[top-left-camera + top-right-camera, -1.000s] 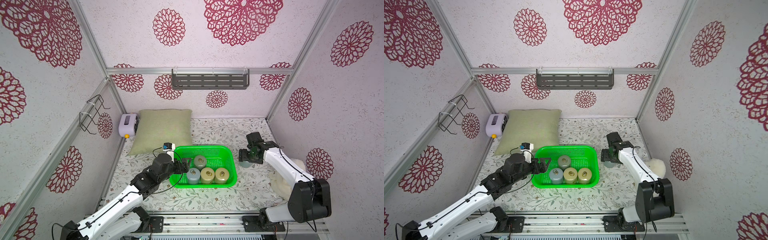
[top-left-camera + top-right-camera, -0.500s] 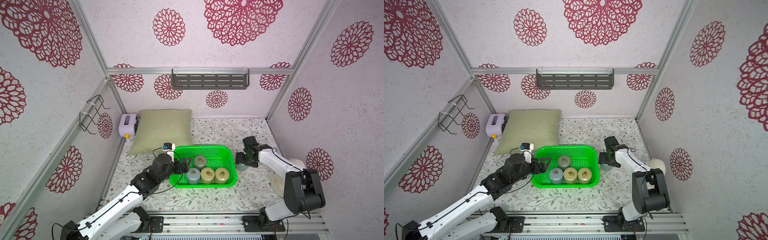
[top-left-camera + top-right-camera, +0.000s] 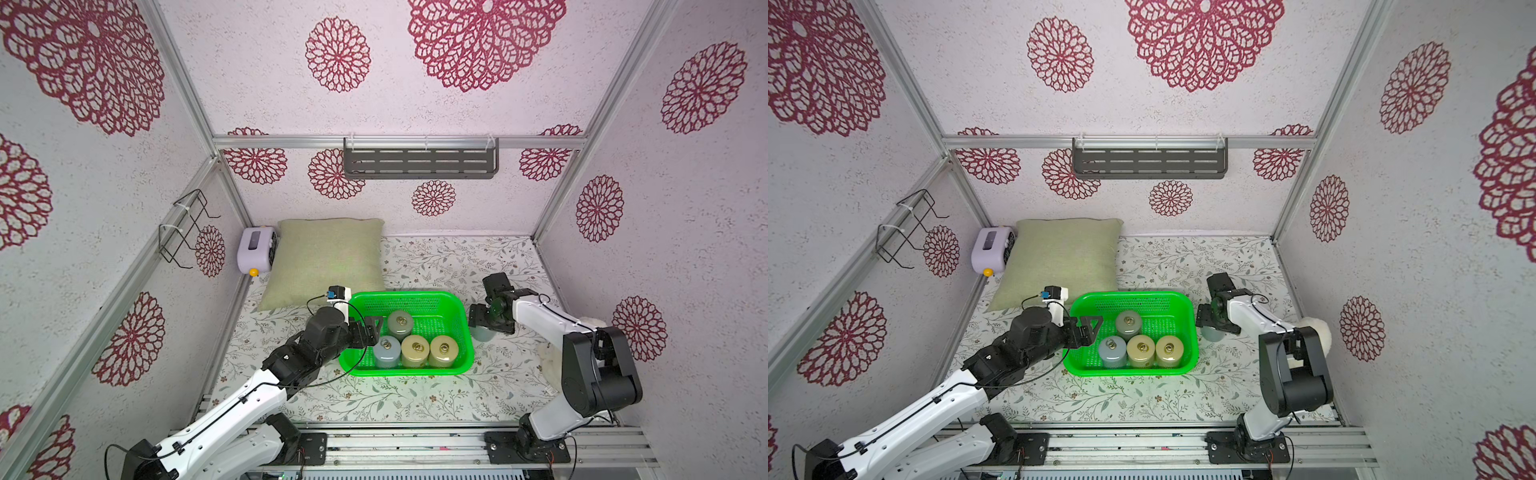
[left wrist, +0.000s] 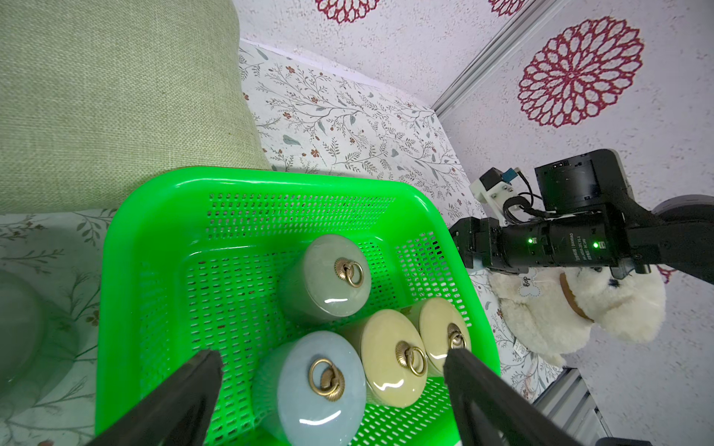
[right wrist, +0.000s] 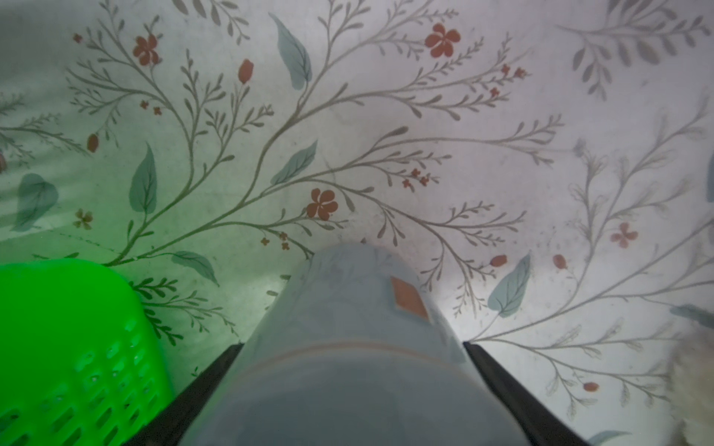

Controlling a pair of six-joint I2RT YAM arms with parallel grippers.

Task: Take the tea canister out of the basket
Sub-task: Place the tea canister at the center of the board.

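Note:
The bright green basket [image 3: 465, 332] [image 3: 1187, 328] [image 4: 154, 231] holds several lidded tea canisters with brass ring knobs: a grey-green one [image 3: 400, 324], a pale blue one [image 4: 309, 386] and two beige ones [image 4: 390, 359]. Another pale blue-grey canister [image 3: 482, 333] [image 3: 1212, 333] [image 5: 359, 309] stands on the floral table just outside the basket's right wall. My right gripper [image 3: 484, 322] [image 5: 349, 343] reaches down over it, one finger along each side, with a thin gap at one finger. My left gripper [image 3: 370, 330] [image 4: 330, 367] hangs open over the basket's left end, above the pale blue canister.
A green pillow [image 3: 328, 257] lies behind the basket on the left, a lilac toaster-like box [image 3: 255, 253] beside it. A white plush toy [image 3: 548, 353] [image 4: 572, 309] sits right of the right arm. A blurred pale green round thing [image 4: 15, 328] shows left of the basket.
The right arm has brought the blue-grey canister down and nearer the basket's right wall, where it now stands on the table. The left arm has not moved.

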